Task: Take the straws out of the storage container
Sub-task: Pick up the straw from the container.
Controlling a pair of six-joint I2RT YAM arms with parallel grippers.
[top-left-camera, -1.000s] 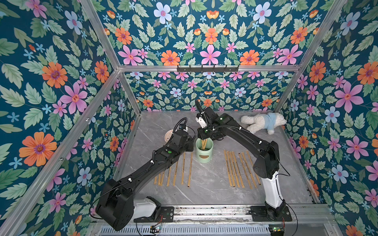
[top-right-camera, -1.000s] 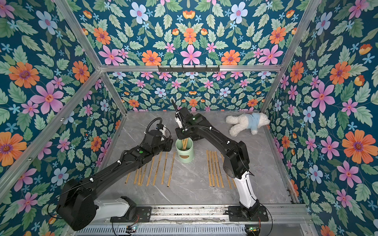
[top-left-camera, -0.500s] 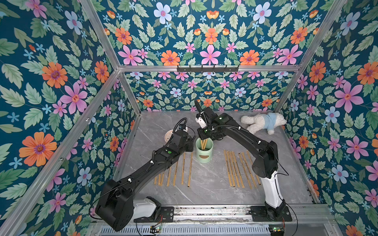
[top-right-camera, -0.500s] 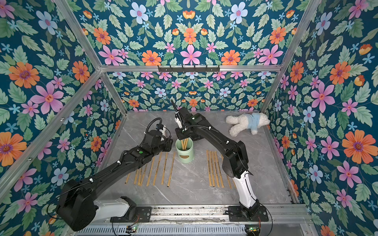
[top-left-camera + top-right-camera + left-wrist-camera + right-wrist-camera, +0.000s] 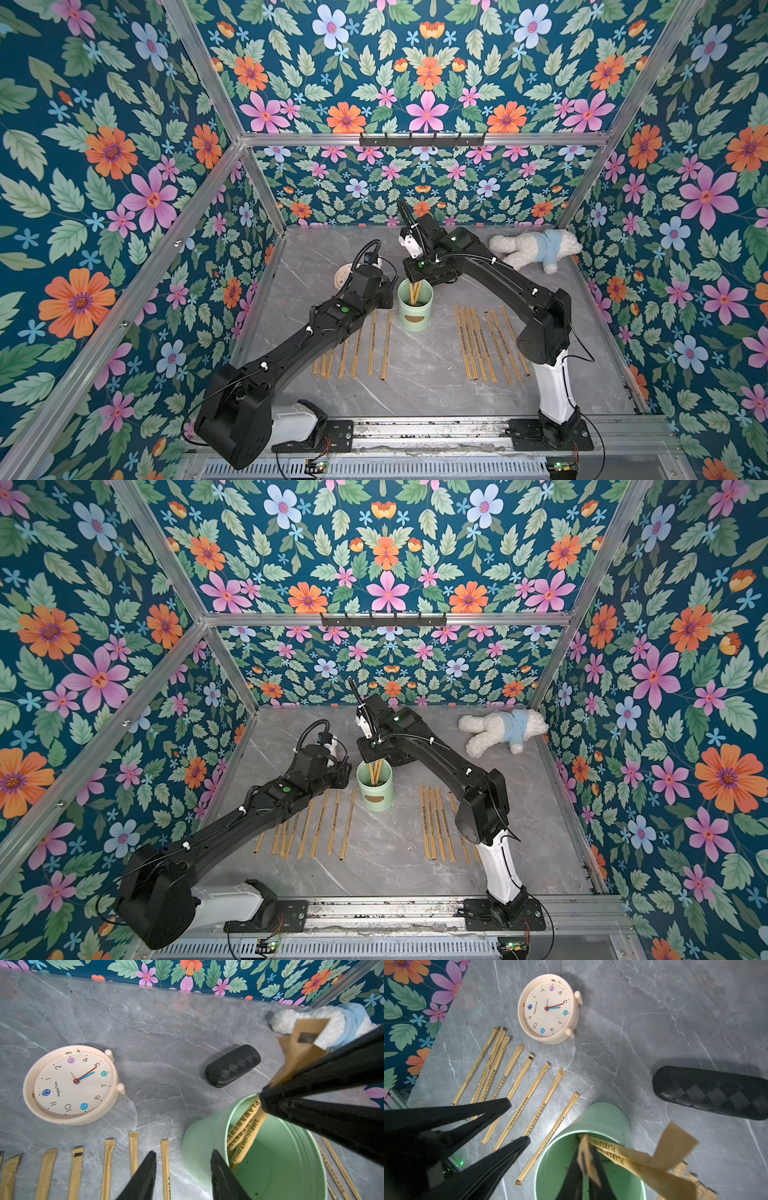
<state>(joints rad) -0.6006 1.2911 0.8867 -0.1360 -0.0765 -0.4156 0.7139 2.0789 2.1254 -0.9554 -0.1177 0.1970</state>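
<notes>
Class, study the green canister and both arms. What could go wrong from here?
1. The left gripper has its jaws open at the storage container rim, not clamping it, so a pull may tip it.
2. Other straws lean right beside the straw that the right gripper pinches and may be dragged out.

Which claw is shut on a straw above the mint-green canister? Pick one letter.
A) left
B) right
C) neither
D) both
B: the right claw is pinched shut on a straw above the storage container, while the left claw stands open at its rim.
</notes>
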